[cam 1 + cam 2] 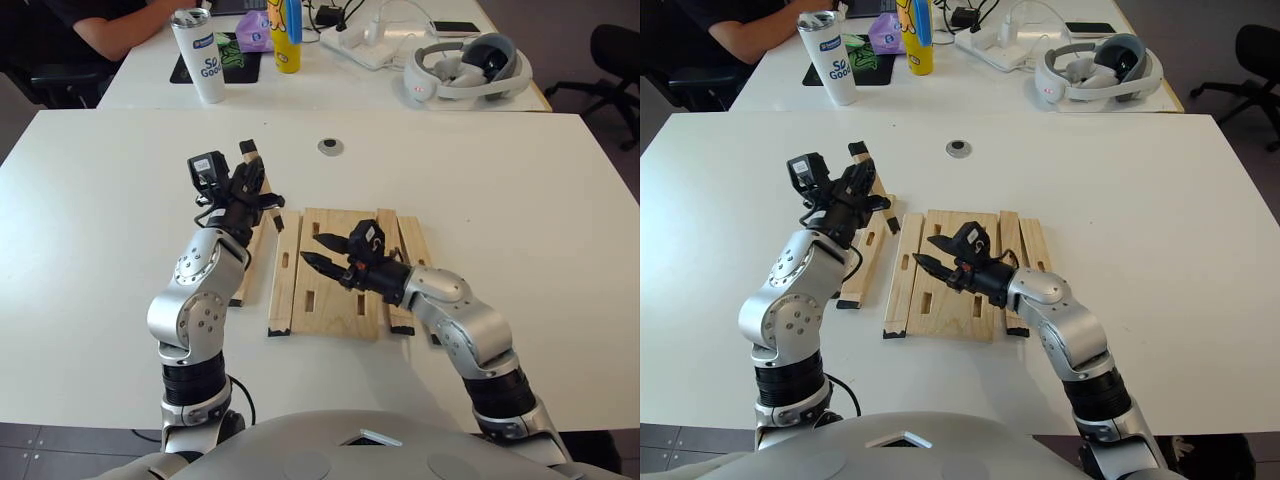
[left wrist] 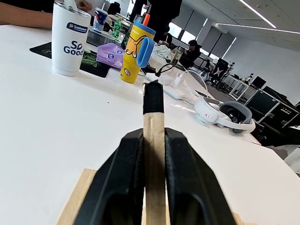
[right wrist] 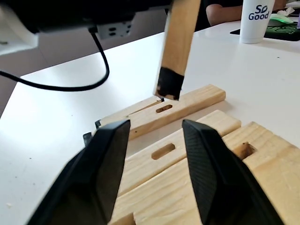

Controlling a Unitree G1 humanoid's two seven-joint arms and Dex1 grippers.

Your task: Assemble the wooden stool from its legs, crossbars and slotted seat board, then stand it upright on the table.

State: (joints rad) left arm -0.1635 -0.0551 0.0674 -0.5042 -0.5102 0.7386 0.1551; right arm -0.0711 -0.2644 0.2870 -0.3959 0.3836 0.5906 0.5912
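My left gripper (image 1: 252, 192) is shut on a wooden bar (image 2: 153, 124) with black ends, held off the table and tilted; its lower black end (image 3: 169, 82) hangs just above a slotted leg (image 3: 164, 109). Flat on the table lies the slotted seat board (image 1: 340, 285). Two slotted legs (image 1: 285, 272) lie to its left, the outer one partly under my left arm. More wooden pieces (image 1: 414, 245) lie along the board's right side. My right gripper (image 1: 312, 248) hovers open over the board's left part, with nothing between its fingers (image 3: 101, 164).
A round grommet (image 1: 331, 147) sits in the table behind the parts. The table behind carries a white tumbler (image 1: 198, 55), a yellow bottle (image 1: 286, 35), a headset (image 1: 468, 68) and a person's arm. Bare tabletop spreads to the far left and right.
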